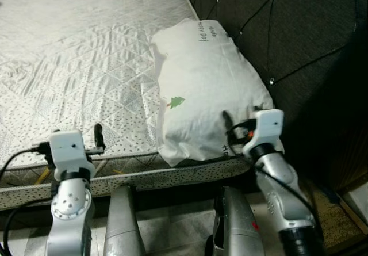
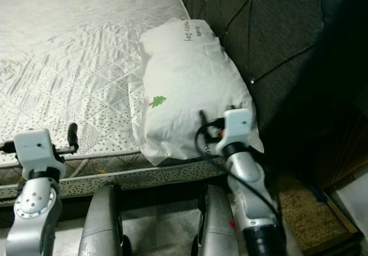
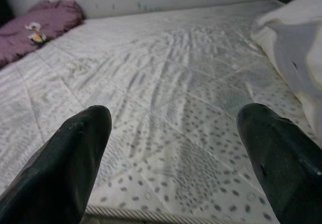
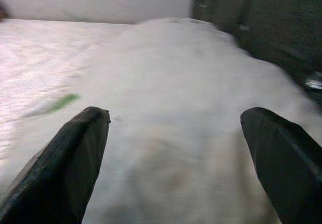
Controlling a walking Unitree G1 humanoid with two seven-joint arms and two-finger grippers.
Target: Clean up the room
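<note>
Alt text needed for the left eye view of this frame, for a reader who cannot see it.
A white pillow with a small green tree print lies on a bare quilted white mattress, against a dark tufted headboard. The right gripper is open at the pillow's near end; the left gripper, also open, hovers over the mattress edge.

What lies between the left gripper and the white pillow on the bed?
Only bare quilted mattress. In the head views the left gripper, open, hovers at the bed's near edge, apart from the pillow, nothing in between.
</note>
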